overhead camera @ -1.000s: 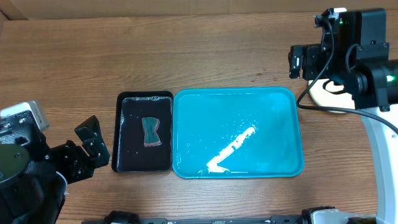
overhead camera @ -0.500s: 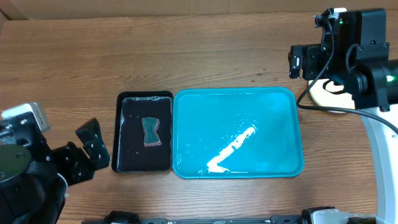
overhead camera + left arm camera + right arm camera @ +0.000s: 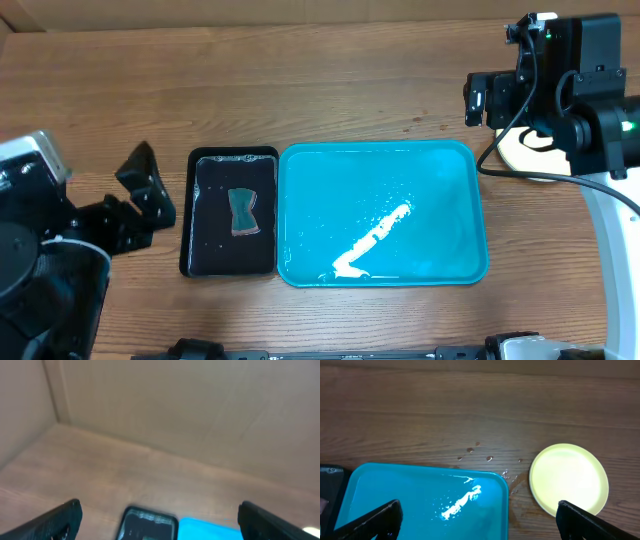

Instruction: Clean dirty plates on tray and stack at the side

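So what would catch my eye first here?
The big turquoise tray mid-table, glossy with glare and no plates on it. Against its left side sits a smaller black tray holding a small bow-shaped pad. A pale yellow plate lies on the table just right of the turquoise tray.

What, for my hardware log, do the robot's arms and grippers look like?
Both arms are mostly black and boxy. The left arm carries a pale grey block; the left gripper has angular black fingers. The right arm has a looping black cable, a green light, a white lower link and a black right gripper.
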{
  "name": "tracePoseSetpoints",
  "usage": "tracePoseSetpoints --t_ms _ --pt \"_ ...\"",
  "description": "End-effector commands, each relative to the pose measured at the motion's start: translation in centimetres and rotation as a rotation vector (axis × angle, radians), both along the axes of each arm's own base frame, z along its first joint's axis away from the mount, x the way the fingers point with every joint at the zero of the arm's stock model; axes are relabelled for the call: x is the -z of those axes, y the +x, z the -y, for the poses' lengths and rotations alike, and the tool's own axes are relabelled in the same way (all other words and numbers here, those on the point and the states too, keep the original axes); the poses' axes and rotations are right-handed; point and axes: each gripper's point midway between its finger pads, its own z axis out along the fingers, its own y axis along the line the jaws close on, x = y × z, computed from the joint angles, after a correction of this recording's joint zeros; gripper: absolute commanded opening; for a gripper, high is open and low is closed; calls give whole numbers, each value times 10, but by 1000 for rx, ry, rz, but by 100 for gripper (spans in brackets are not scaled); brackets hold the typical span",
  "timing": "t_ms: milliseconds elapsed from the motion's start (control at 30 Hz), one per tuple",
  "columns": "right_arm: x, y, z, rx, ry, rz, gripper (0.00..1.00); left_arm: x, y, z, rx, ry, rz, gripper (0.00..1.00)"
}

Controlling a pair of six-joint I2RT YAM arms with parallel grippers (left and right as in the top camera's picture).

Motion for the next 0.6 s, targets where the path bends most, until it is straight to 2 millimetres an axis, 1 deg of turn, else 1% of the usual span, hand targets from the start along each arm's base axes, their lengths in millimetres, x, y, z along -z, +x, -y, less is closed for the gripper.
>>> tracePoseSetpoints --t_ms 0,167,300,433,567 --pt "-11 -1 1 -2 -6 31 100 9 5 3 24 34 63 100" --pt "-11 -1 1 -2 -5 31 100 20 26 12 56 -4 264 100" --pt "-11 -1 1 -2 -6 31 100 34 35 19 86 -33 440 100" --pt "-11 -1 1 -2 -6 31 100 55 34 19 96 -98 588 100" --pt "-11 -1 1 -2 -6 31 100 83 26 11 69 -183 671 100"
